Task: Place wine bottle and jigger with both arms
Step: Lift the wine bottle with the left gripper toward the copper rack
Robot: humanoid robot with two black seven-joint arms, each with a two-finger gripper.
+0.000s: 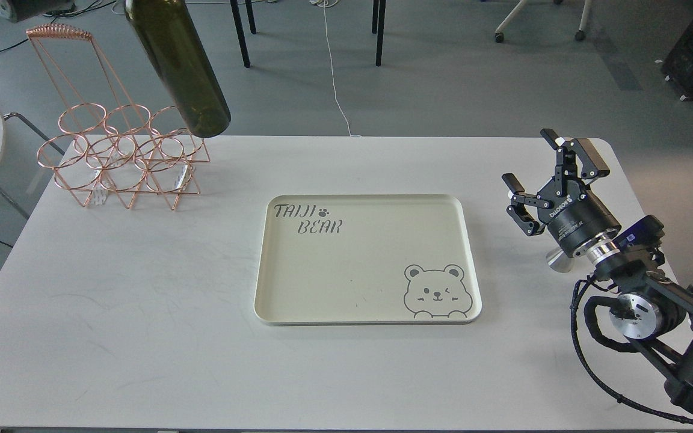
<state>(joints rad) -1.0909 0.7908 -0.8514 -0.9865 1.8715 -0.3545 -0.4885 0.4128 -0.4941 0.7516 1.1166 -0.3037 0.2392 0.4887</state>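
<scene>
The dark olive-green wine bottle (181,66) hangs tilted in the air at the upper left. Its base is over the right end of the copper wire rack (119,157), and its neck runs out of the top edge. My left gripper is out of view; only a dark bit of the arm shows in the top left corner. My right gripper (554,177) is open and empty above the table's right side. The steel jigger (557,260) shows only as a shiny cone, mostly hidden behind the right wrist.
A cream tray (370,276) printed with "TAIJI BEAR" and a bear face lies empty at the table's middle. The white table (142,313) has its rounded far-right corner close to my right gripper. Chair and table legs stand on the floor beyond.
</scene>
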